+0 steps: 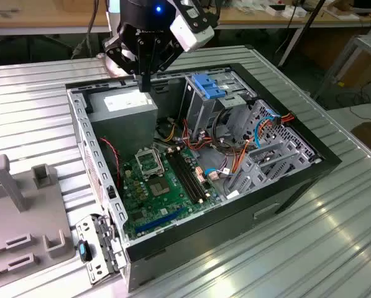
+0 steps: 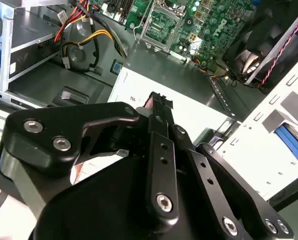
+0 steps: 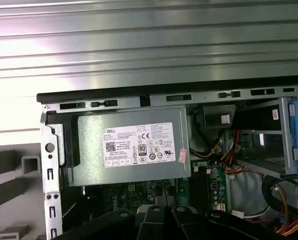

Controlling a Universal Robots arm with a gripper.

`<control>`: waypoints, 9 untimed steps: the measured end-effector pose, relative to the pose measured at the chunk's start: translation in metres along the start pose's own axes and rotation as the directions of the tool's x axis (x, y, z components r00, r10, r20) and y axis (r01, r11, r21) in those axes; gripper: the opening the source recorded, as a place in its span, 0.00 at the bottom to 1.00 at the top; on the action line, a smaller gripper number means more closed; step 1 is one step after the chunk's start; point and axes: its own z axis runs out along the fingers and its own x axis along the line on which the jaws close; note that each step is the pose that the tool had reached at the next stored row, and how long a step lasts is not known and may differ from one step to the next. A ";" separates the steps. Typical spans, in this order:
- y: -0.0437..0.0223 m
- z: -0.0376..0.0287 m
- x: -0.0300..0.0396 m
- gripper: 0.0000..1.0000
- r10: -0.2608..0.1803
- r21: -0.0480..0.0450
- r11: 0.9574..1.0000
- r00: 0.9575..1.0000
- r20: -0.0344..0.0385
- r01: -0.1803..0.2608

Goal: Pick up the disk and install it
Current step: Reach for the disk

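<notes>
Currently, gripper (image 1: 145,85) held over power supply (image 1: 124,104), fingers (image 2: 159,109) closed together on nothing, white label (image 3: 139,145) exposed in first wrist view.

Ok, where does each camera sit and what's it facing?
Exterior view: off the arm, looking down into the open computer case on the metal table; the pincer hangs above the power supply.
Second wrist view: on the arm, looking along the black pincer to the motherboard.
First wrist view: on the arm, facing the power supply; pincer links show.
Shared: all three show the power supply.
</notes>
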 end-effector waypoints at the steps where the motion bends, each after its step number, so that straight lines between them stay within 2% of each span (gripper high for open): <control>1: 0.0000 0.0000 0.0004 0.11 0.000 0.000 1.000 1.000 0.000 0.000; 9: -0.0011 -0.0004 0.0151 0.11 0.000 0.000 1.000 1.000 0.000 0.000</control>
